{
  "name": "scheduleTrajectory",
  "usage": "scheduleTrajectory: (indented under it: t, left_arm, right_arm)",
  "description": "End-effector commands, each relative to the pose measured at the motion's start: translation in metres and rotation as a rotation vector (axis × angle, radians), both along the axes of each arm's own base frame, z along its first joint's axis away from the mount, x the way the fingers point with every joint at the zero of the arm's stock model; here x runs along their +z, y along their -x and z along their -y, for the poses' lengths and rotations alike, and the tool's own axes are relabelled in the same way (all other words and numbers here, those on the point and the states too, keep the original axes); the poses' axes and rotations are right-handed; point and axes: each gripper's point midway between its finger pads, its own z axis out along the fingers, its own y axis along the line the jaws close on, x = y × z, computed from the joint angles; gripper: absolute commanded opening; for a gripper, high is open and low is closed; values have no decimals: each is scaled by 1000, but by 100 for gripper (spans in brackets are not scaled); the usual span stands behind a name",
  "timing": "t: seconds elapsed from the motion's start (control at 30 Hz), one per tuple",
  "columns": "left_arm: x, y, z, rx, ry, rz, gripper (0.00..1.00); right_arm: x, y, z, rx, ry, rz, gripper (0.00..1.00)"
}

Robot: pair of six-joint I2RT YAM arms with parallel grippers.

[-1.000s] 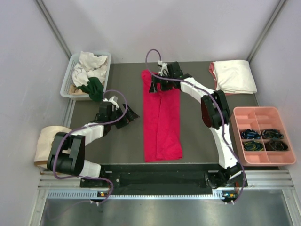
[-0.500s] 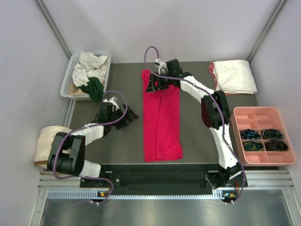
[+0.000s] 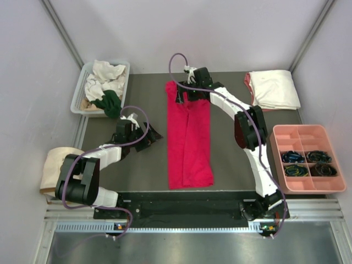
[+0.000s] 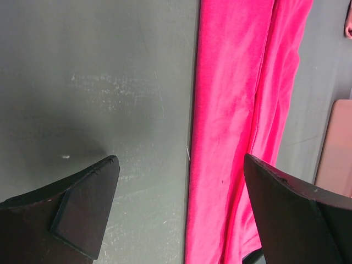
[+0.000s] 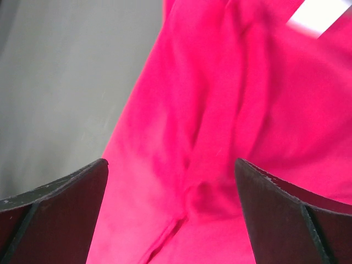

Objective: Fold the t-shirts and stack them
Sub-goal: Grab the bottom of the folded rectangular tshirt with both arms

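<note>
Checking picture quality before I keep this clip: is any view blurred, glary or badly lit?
Top view: sharp and evenly lit, no glare on the red shirt. Left wrist view: fairly sharp, a dim shadow low on the table, the shirt's colour glowing pink. Right wrist view: blurred throughout, the white label smeared into a streak.

Crimson t-shirt (image 3: 188, 137) lies flat, folded into 1 long strip, along the table's (image 3: 137, 170) middle; cream shirt (image 3: 273, 89) sits folded at its far-right corner.
</note>
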Motion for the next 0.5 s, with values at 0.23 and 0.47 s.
scheduleTrajectory:
  t: [0.23,0.47]
  left_arm:
    - [9,-6,2,-12,6,48,99]
    - [8,-6,2,-8,5,43,99]
  right_arm:
    - [8,-57,15,-155,55,132,98]
    - [-20,-64,14,-161,36,68,98]
